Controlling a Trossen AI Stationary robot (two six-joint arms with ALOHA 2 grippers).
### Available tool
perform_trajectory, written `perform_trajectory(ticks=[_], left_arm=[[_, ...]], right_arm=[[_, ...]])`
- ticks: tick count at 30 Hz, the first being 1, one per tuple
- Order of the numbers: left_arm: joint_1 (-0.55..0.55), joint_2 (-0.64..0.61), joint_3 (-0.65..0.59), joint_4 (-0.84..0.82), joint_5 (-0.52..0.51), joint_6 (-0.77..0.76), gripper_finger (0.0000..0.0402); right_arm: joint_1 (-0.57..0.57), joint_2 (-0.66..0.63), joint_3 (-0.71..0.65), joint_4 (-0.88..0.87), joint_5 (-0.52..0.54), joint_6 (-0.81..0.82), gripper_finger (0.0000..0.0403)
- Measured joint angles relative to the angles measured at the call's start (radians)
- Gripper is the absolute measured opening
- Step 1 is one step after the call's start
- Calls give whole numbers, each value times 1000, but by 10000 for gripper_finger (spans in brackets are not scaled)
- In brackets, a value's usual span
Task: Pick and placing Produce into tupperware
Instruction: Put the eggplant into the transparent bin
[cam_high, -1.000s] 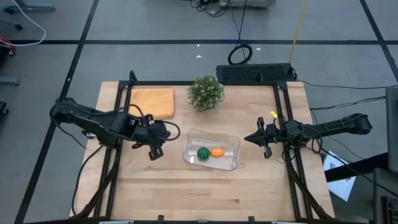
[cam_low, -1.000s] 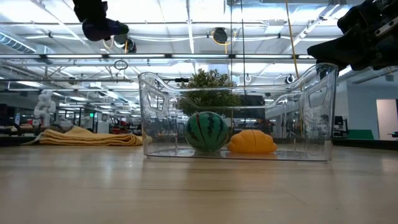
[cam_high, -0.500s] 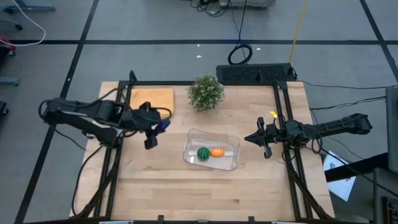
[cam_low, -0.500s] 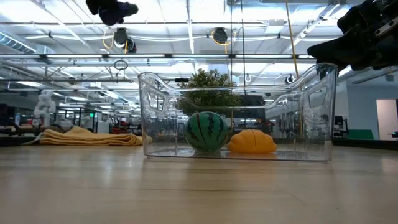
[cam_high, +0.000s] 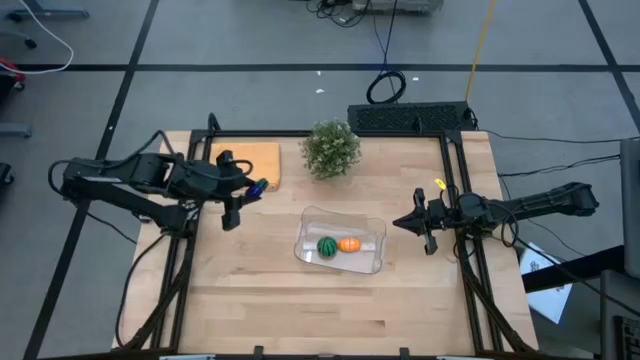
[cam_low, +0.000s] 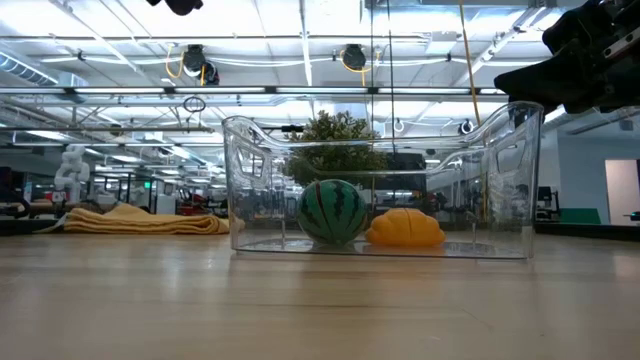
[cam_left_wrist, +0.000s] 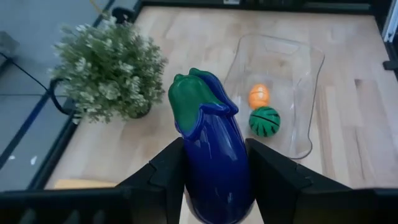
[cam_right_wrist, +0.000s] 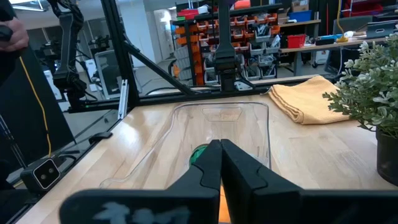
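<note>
The left gripper (cam_left_wrist: 214, 186) is clamped on the purple piece (cam_left_wrist: 211, 155), a toy eggplant with a green cap, its two dark fingers (cam_left_wrist: 168, 177) pressing on either side of the lower body while the capped end sticks out forward. In the high view this gripper (cam_high: 243, 192) is raised above the left part of the table (cam_high: 330, 310), just beside the near right corner of the folded yellow-orange cloth (cam_high: 243, 163) and well apart from the tupperware (cam_high: 375, 245). The clear tupperware sits near the table's middle and already holds the green striped ball (cam_high: 327, 246) on the left and the orange piece (cam_high: 349, 243) just beside it on the right; the low view shows both resting on its floor. The right gripper (cam_high: 412, 223) waits at the right edge of the table with its jaws fully closed on nothing. The potted plant (cam_high: 331, 147) stands at the far side, clear of the route. The purple piece looks light, rigid and glossy, so it is probably slippery; the grip across its thick middle seems sound, since the tapered ends could squirt out. The tupperware looks thin and light, so a knock on its wall would likely shove it; a release above the open space at its left or near side seems safest
</note>
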Motion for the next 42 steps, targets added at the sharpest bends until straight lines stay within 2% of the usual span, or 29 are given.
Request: perform_trajectory(ticks=[8,15,21,24,30,34,36,39,42], left_arm=[[0,-69,0,11,-17,97,152],[2,-100,0,65,38,271,152],[28,-154,-9,104,52,280,152],[27,-200,-61,132,55,280,152],[27,-303,-228,365,122,276,152],[27,-339,-330,464,140,274,152],[28,-352,-377,517,190,296,152],[26,-373,-443,662,323,349,152],[30,-385,-503,709,351,378,152]], right_arm=[[0,0,0,1,0,-25,0],[0,0,0,84,0,-76,0],[0,-1,0,102,0,-77,0],[0,0,0,81,0,-66,0],[0,0,0,76,0,-63,0],[0,0,0,76,0,-63,0],[0,0,0,77,0,-63,0],[0,0,0,77,0,-62,0],[0,0,0,76,-1,-62,0]])
